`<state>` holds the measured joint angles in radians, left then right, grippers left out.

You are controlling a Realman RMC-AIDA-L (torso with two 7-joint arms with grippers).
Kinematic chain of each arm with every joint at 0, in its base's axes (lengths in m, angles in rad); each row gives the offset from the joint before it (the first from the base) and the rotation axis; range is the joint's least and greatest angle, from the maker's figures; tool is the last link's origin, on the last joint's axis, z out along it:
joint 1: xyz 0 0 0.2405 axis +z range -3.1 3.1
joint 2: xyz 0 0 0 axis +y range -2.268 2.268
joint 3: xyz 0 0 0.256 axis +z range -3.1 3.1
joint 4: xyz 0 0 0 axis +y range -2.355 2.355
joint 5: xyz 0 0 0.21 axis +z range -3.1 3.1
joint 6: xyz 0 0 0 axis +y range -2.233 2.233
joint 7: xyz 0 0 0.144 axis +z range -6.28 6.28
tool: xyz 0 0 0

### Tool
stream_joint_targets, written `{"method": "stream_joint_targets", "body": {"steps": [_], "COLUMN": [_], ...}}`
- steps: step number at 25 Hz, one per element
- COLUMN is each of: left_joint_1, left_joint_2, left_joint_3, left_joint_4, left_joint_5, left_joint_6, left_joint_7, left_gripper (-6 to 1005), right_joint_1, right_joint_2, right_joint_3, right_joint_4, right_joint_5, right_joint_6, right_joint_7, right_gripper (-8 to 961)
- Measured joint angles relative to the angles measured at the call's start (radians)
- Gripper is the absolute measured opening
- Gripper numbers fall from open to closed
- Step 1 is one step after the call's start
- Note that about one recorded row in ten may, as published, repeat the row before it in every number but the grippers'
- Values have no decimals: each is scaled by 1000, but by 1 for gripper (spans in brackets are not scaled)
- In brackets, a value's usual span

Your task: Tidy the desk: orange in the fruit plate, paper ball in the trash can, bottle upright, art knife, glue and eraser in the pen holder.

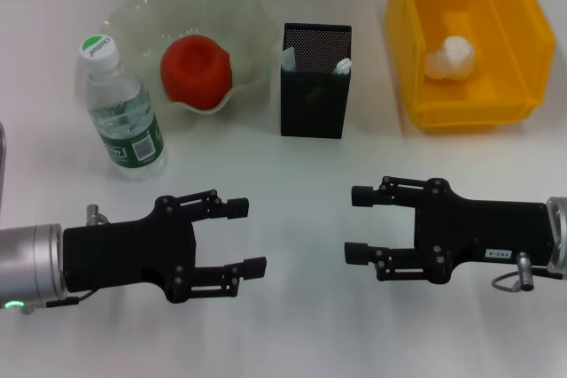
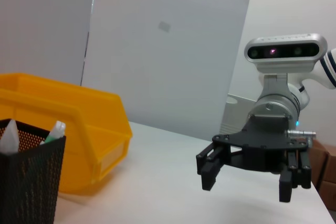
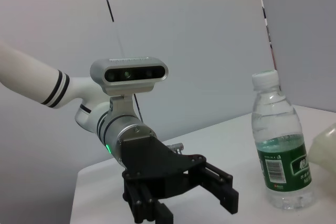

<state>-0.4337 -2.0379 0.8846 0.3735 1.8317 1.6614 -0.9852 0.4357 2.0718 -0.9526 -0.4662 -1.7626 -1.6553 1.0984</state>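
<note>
1. White worktop (image 1: 292, 307), seen from above. Both robot hands sit low over its near part, pointing inward at each other, well apart.
2. Left hand (image 1: 248, 236): black, fingers spread apart, holding nothing. Silver wrist w/ a green light behind it. Also seen from the right wrist cam (image 3: 197, 195), fingers apart.
3. Right hand (image 1: 359, 225): black, fingers spread apart, holding nothing. Also seen from the left wrist cam (image 2: 244, 179), fingers apart.
4. Orange (image 1: 196, 71): red-orange, lying inside the fruit plate (image 1: 142, 15), a pale-green bowl w/ wavy rim at the far left.
5. Bottle (image 1: 122, 110): clear, green label, white cap, standing upright just beside the fruit plate, on its left-near side. Right wrist cam shows it upright too (image 3: 276, 145).
6. Pen holder (image 1: 314, 95): black mesh box, far centre, between fruit plate and trash can. Two pale tips poke up inside; can't tell which items they are. Art knife, glue, eraser can't be picked out.
7. Trash can (image 1: 505, 6): bright yellow bin, far right. Paper ball (image 1: 450, 57), white and crumpled, lies inside it.
</note>
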Motion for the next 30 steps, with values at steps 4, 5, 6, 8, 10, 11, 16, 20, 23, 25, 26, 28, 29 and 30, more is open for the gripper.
{"method": "stream_joint_targets", "body": {"steps": [4,5,6,8,10,11,16,20,23,25,26,28,29,30], "left_joint_1": [-4,-5,-6,-7,-8,-8,-12,-13,-13,-13,-13,-13,-13,-13], "left_joint_2": [-1,-1,-1,-1,-1,-1,1,2,2,2,2,2,2,2], "left_joint_3": [0,0,0,0,1,1,1,1,1,1,1,1,1,1], "left_joint_4": [2,3,3,4,4,4,4,4,5,10,11,12,12,13], "left_joint_5": [13,14,14,15,15,15,16,16,16,16,15,15,15,15], "left_joint_6": [-2,-2,-2,0,1,1,2,2,3,3,3,3,3,3], "left_joint_7": [-1,-1,-1,-1,-2,-2,-3,-3,-3,-3,-3,-3,-3,-3], "left_gripper": [792,792,792,792,791,791,791,792,792,792,792,791,791,791], "right_joint_1": [1,1,1,1,2,2,4,8,11,12,13,14,14,15], "right_joint_2": [1,1,1,1,1,1,1,1,1,1,1,1,1,1], "right_joint_3": [0,0,0,0,0,0,-1,-1,-2,-2,-2,-2,-2,-2], "right_joint_4": [0,-1,-1,-1,-2,-2,-6,-6,-6,-6,-6,-7,-7,-7], "right_joint_5": [0,0,0,0,0,0,0,0,-8,-9,-9,-9,-9,-10], "right_joint_6": [-1,-2,-2,-3,-3,-3,-4,-4,-4,-4,-5,-5,-5,-5], "right_joint_7": [0,0,0,0,0,0,0,0,1,2,3,5,5,6], "right_gripper": [760,760,760,760,760,760,760,760,760,760,760,760,760,760]}}
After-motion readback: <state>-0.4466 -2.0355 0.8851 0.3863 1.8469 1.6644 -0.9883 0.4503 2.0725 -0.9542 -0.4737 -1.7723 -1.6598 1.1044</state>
